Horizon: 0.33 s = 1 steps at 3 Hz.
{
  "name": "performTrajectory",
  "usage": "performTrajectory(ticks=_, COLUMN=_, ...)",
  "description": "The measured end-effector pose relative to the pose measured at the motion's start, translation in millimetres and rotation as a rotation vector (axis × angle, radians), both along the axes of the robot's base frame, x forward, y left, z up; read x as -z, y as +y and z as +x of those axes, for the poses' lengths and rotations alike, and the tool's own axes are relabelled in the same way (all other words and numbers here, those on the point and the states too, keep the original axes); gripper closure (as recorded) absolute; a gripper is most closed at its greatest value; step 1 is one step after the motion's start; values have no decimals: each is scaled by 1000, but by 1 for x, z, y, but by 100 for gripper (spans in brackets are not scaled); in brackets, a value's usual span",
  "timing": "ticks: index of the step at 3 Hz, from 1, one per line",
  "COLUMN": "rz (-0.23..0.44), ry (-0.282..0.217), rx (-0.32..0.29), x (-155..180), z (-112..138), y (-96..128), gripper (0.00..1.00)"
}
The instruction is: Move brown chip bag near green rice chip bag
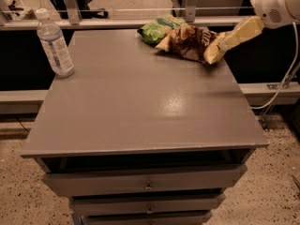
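Note:
The brown chip bag (187, 42) lies crinkled on the grey table (140, 107) at its back right, its pale yellow ends pointing left and right. The green rice chip bag (157, 29) lies just left of it at the back edge, touching or overlapping its left end. My gripper (230, 38) reaches in from the upper right, slanting down to the brown bag's right end. I cannot tell whether it touches the bag.
A clear plastic water bottle (54, 43) stands upright at the table's back left corner. Drawers (147, 185) sit under the tabletop. A rail (112, 11) runs behind the table. A white cable (283, 81) hangs at the right.

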<state>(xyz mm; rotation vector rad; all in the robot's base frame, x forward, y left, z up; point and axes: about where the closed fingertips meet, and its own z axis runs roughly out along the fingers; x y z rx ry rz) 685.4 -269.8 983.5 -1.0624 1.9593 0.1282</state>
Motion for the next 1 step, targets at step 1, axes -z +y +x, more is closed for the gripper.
performTrajectory(ticks=1, rz=80, ry=-39, rx=-52, x=-14, z=-58, y=-46, gripper=0)
